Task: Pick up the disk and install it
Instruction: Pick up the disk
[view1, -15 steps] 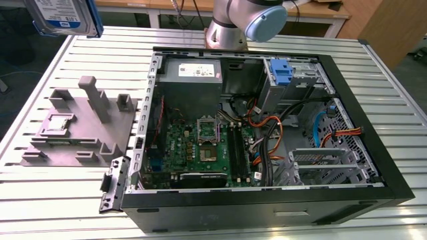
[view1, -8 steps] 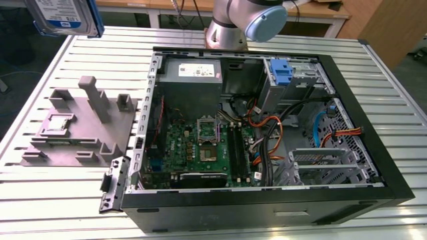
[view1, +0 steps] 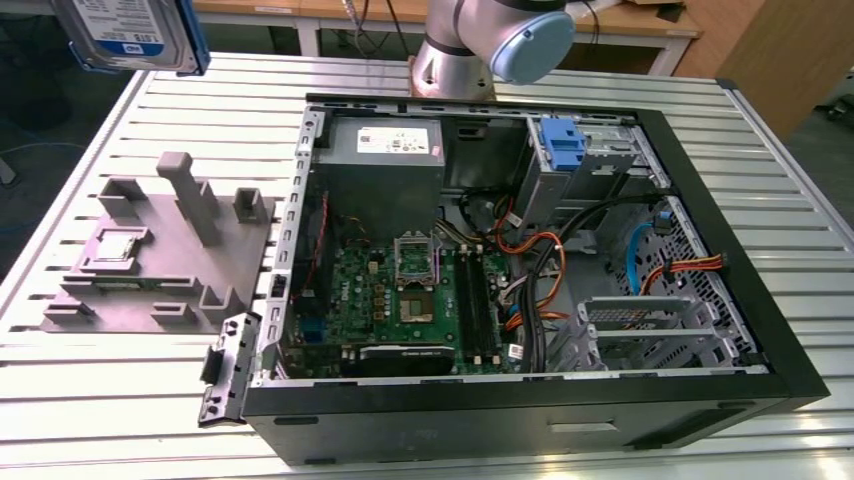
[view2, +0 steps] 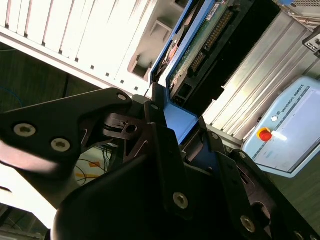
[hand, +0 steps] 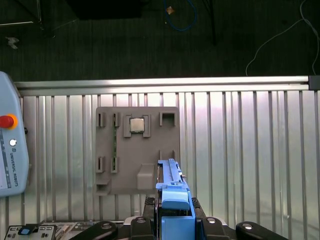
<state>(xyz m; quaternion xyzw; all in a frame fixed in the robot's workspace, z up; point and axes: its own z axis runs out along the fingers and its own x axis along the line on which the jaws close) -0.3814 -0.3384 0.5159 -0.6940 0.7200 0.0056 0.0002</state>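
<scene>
The disk (view1: 131, 35), a silver-grey drive with a white-and-blue label in blue carrier rails, hangs high above the table at the exterior view's upper left, over the grey fixture block (view1: 160, 260). In the second wrist view the disk (view2: 200, 47) shows its green circuit-board side, and my gripper (view2: 172, 132) is shut on its blue rail with black fingers (view2: 160, 145) on both sides. The first wrist view looks down along the disk's blue edge (hand: 172, 192), held in my gripper (hand: 172, 222) above the fixture block (hand: 137, 150).
The open computer case (view1: 534, 395) lies on the slatted metal table (view1: 747, 170), with a blue bracket (view1: 563, 148) at its drive bay and a grey power-supply box (view1: 387, 145). The arm's base (view1: 461, 60) stands behind the case. A teach pendant (hand: 10, 150) lies beside the fixture.
</scene>
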